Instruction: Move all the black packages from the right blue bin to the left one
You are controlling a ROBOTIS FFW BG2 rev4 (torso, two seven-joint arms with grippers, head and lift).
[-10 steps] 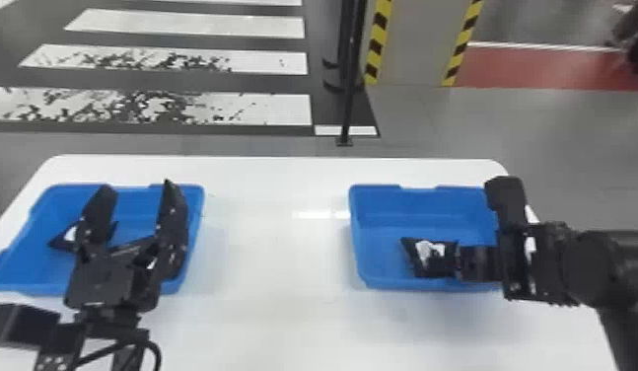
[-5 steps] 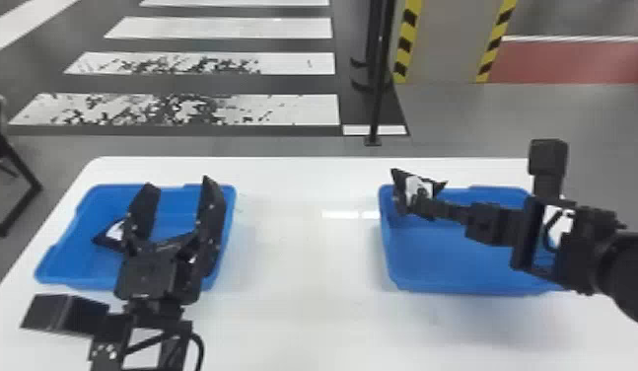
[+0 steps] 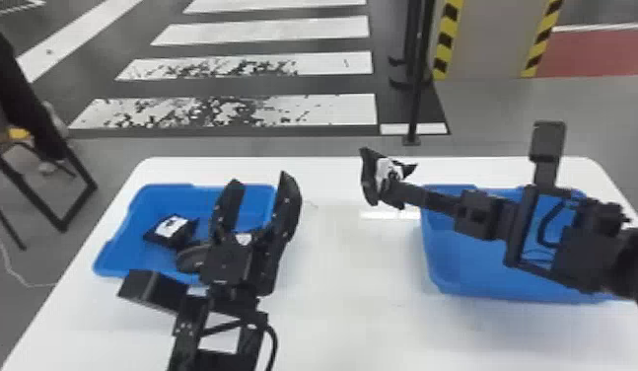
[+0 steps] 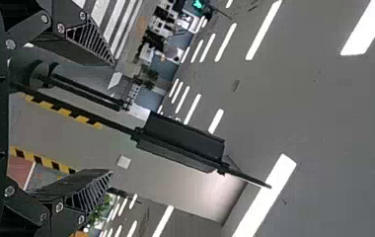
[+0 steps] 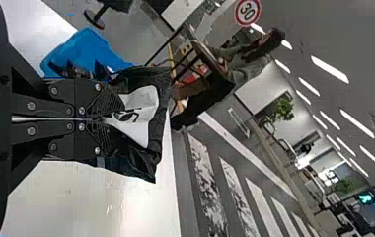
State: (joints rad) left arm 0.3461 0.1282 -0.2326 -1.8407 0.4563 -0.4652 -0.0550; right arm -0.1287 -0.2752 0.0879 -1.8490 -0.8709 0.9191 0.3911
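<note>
In the head view my right gripper (image 3: 399, 193) is shut on a black package (image 3: 387, 172) with a white label, held above the table between the bins, just left of the right blue bin (image 3: 460, 283). The right wrist view has the right gripper (image 5: 107, 118) pinching that package (image 5: 143, 116). My left gripper (image 3: 257, 190) stands open over the right part of the left blue bin (image 3: 150, 197); in the left wrist view the left gripper (image 4: 111, 118) has nothing between its fingers. Another labelled black package (image 3: 172, 230) lies in the left bin, beside a dark object partly behind the left gripper.
Both bins stand on a white table (image 3: 347, 315), with bare tabletop between them. A black pole (image 3: 417, 84) rises from the floor past the table's far edge. A chair (image 3: 66, 217) is on the floor at the left.
The right gripper has lifted the package out of the right bin and carried it left past the bin's edge. The head view has shifted toward the left. The left gripper remains open.
</note>
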